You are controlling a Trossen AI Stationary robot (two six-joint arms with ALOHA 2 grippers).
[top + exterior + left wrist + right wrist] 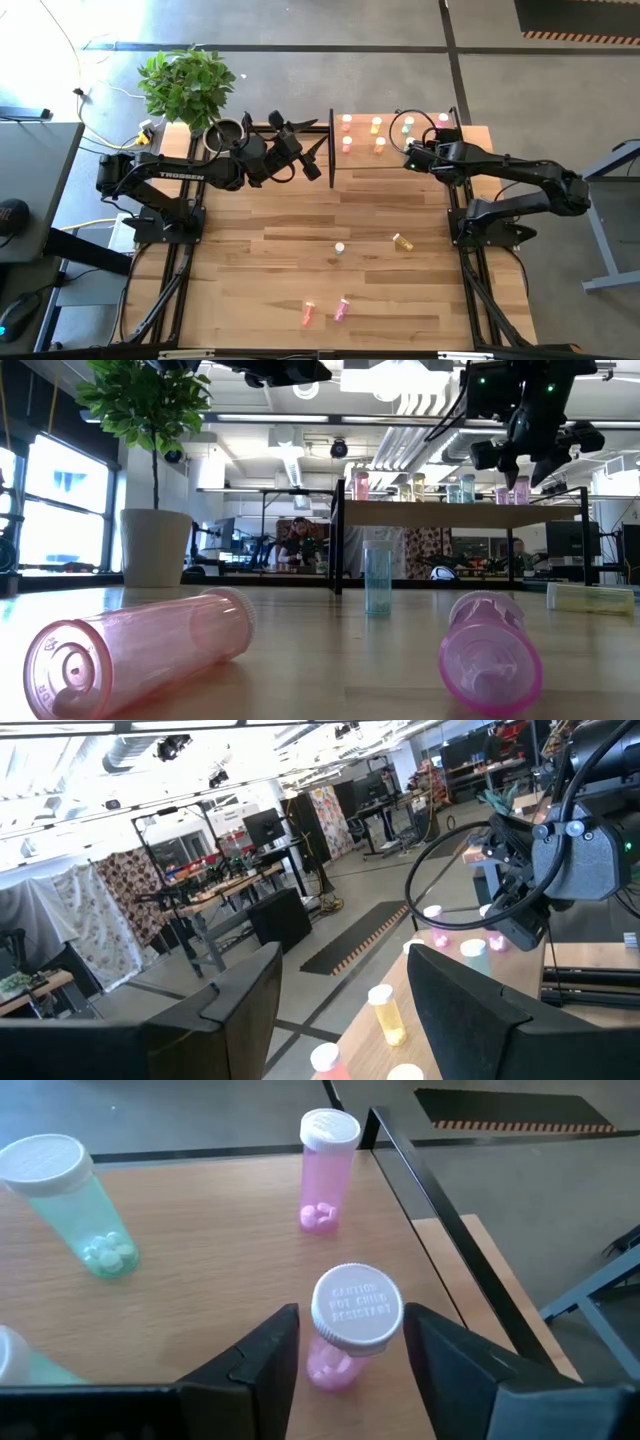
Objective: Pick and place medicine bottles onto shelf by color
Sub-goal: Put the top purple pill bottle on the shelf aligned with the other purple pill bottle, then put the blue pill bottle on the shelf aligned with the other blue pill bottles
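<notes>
Right gripper (345, 1342): released, jaws straddling a pink pill bottle (350, 1323) standing on the shelf (220, 1230).
Left gripper (340, 995): parted, empty, idle.
Retreat: I lift straight up, avoiding the second pink bottle (325, 1168) at 12 o'clock.

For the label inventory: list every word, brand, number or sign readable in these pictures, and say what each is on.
"TROSSEN": white letters along the left arm, high view.
"CAUTION NOT CHILD RESISTANT": embossed on the white cap of the magenta bottle standing on the shelf between the fingers of the right gripper; faint, partly guessed.
Embossed letters on the end of the lying pink bottle, low view: too small to read.
</notes>
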